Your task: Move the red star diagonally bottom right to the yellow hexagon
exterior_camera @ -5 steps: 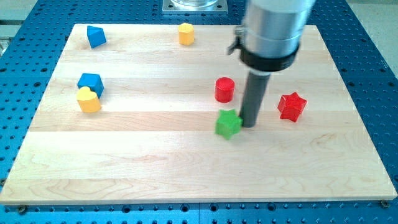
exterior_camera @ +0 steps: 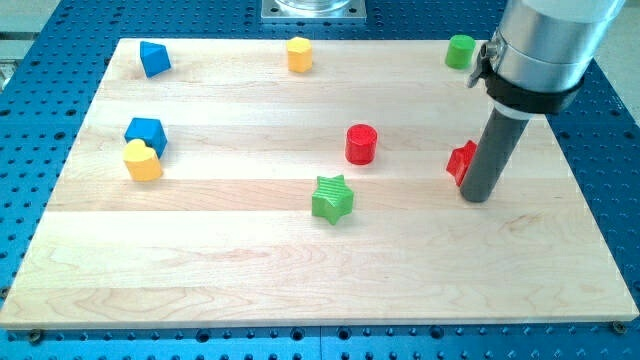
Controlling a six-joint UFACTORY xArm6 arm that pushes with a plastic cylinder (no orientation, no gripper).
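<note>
The red star lies at the view's right, partly hidden behind my rod. My tip rests on the board just right of and below the star, touching or nearly touching it. The yellow hexagon sits near the view's top edge, left of centre, far from the star.
A red cylinder stands at mid-board, with a green star below and left of it. A green cylinder is at the top right. A blue block is at top left; a blue block and a yellow block touch at left.
My tip has moved from beside the green star rightward to the red star's right side. The green star has slid left. The green cylinder has come into sight.
</note>
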